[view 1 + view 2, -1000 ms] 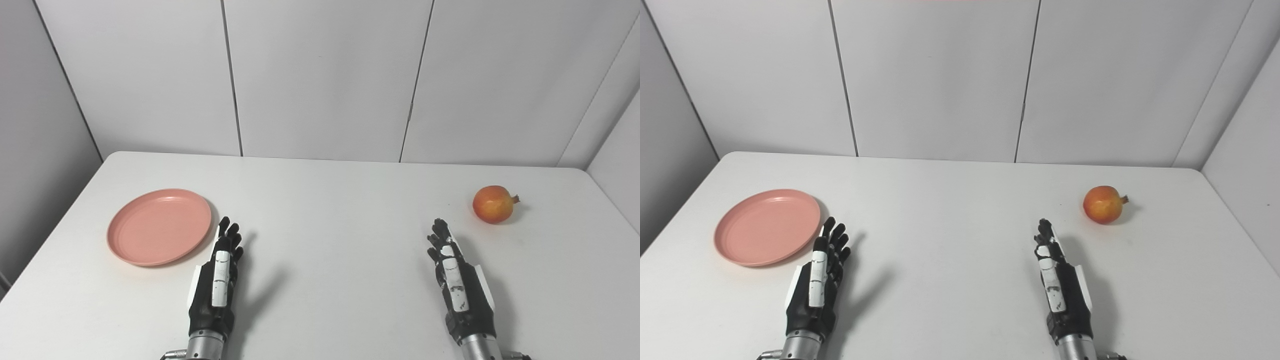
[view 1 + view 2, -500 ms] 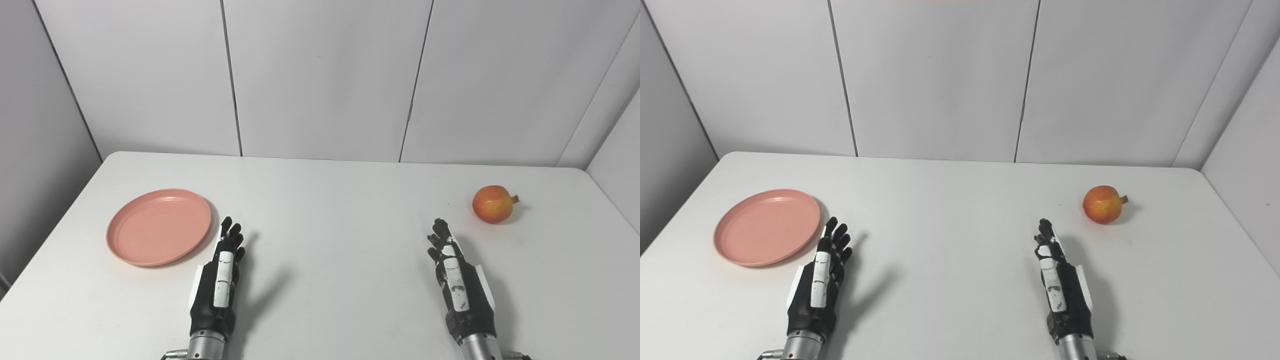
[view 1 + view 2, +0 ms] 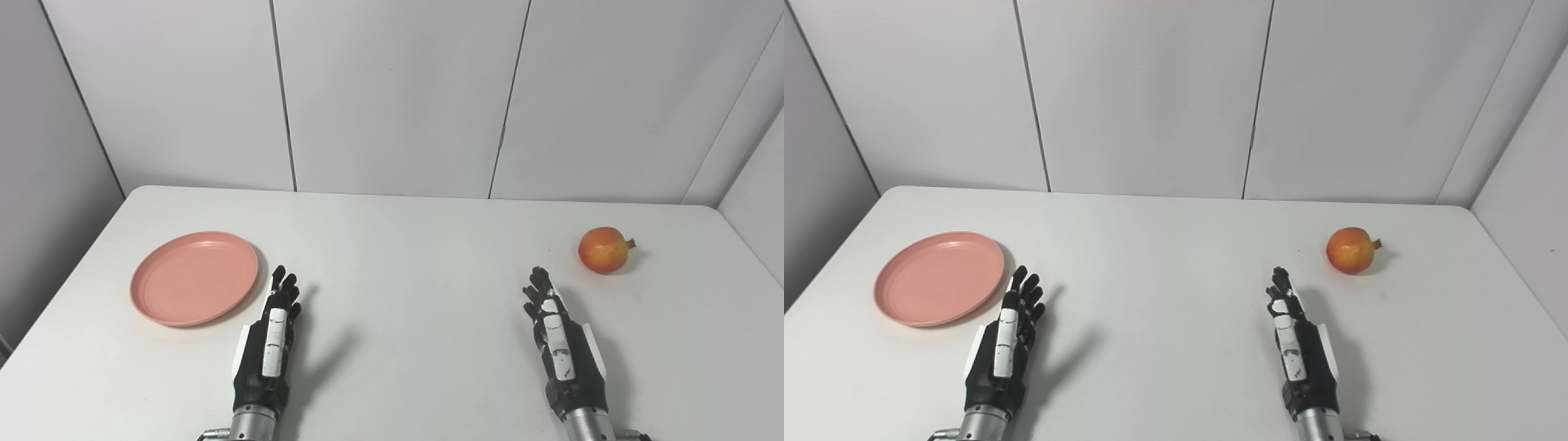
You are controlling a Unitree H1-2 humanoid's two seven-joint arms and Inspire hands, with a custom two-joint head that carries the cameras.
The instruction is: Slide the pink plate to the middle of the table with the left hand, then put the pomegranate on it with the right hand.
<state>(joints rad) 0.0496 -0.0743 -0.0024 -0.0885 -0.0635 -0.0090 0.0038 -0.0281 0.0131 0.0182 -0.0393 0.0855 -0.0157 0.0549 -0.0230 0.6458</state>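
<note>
I see a big white table (image 3: pixel 404 257) in front of me, with plain white wall panels (image 3: pixel 392 92) behind it.

A round, flat pink plastic plate (image 3: pixel 195 277) lies on the left side of the table. It is not in the middle. It has nothing on it.

My left hand (image 3: pixel 269 343) is black with a white strip on its back. It is just to the right of the plate, near the plate's rim, but I cannot tell if it touches the rim. The fingers (image 3: pixel 283 285) are straight and a little spread, pointing away from me. The hand holds nothing.

A round red and yellow pomegranate (image 3: pixel 603 250) sits on the right side of the table, far from the plate. Its little crown points to the right.

My right hand (image 3: pixel 562 346) is also black and white. It is near the pomegranate, a bit closer to me and to the left of it, and it does not touch it. Its fingers are stretched out too, and it holds nothing.

The middle of the table lies between my two hands.
</note>
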